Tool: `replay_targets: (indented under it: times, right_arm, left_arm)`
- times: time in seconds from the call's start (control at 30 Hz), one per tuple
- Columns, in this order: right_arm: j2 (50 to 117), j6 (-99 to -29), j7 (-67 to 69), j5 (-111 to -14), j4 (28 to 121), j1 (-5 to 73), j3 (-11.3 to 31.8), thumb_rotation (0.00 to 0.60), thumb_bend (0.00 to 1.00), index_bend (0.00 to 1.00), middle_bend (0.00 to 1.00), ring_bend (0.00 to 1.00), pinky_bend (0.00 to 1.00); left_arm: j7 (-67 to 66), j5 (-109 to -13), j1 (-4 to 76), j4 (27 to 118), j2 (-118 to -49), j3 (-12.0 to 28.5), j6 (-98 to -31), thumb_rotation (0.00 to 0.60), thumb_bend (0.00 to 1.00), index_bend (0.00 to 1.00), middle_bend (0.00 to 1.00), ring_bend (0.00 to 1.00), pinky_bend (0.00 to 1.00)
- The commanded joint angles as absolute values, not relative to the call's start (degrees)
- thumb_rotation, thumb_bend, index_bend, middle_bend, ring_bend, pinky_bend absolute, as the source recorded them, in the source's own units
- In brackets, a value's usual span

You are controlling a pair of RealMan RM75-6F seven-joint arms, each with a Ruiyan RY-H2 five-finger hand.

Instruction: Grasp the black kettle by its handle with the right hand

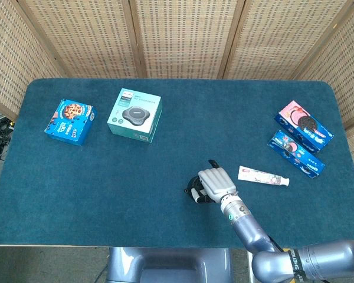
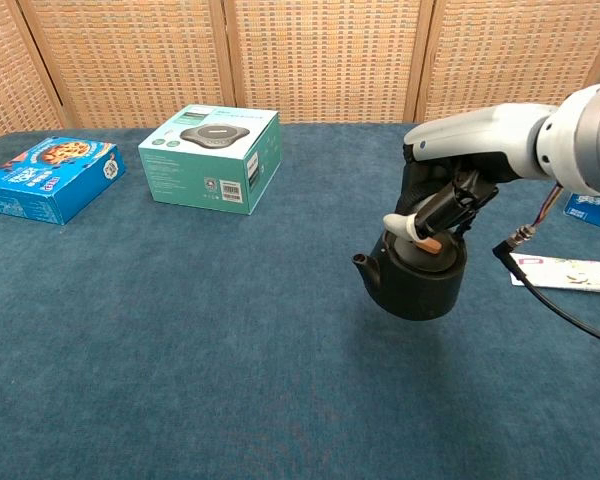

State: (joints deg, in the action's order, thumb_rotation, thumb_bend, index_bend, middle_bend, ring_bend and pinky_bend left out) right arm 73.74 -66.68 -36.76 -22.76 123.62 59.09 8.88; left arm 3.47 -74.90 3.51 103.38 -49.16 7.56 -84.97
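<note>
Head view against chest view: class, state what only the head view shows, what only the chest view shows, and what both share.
Only the head view shows the two cookie packs at the table's right, the whole toothpaste tube and the table's full outline. Only the chest view shows the black kettle's side, whole spout and orange lid knob, with the right hand's fingers curled over its top; from above the hand hides most of it. Both show the right hand, the kettle, the teal box and the blue cookie box. The left hand appears in neither.
</note>
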Motion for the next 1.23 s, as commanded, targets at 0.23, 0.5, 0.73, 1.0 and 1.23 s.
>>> replay_targets:
  times: [0.23,0.5,0.73,1.0,1.23]
  right_arm:
    - [75.73,-70.59,-36.81,-23.05,123.02,58.50,9.10,0.589,0.79,1.00,1.00,1.00,0.73]
    - [76.28,-71.38,-37.84,-23.07,122.51,58.30,9.07,0.600,0.80,1.00,1.00,1.00,0.82]
    - [76.24,-71.29,-38.34,-22.92,122.48,58.13,9.20,0.600,0.80,1.00,1.00,1.00,0.85]
    - [76.21,-71.76,-39.03,-22.42,122.60,58.31,9.88,0.600,0.80,1.00,1.00,1.00,0.85]
    - [76.08,-72.91,-40.12,-20.23,123.17,59.47,12.12,0.600,0.81,1.00,1.00,1.00,0.85]
  left_arm:
    - [3.80,-74.93,3.43,103.25,-49.10,7.57,-84.99,0.600,0.00,0.00,0.00,0.00,0.00]
    - [3.84,-75.05,3.39,103.31,-49.06,7.56,-85.06,0.600,0.00,0.00,0.00,0.00,0.00]
    - [3.79,-75.10,3.40,103.36,-49.07,7.54,-85.05,0.600,0.00,0.00,0.00,0.00,0.00]
    - [3.93,-75.20,3.36,103.35,-49.03,7.52,-85.09,0.600,0.00,0.00,0.00,0.00,0.00]
    - [4.40,-75.15,3.33,103.21,-48.91,7.55,-84.99,0.600,0.00,0.00,0.00,0.00,0.00]
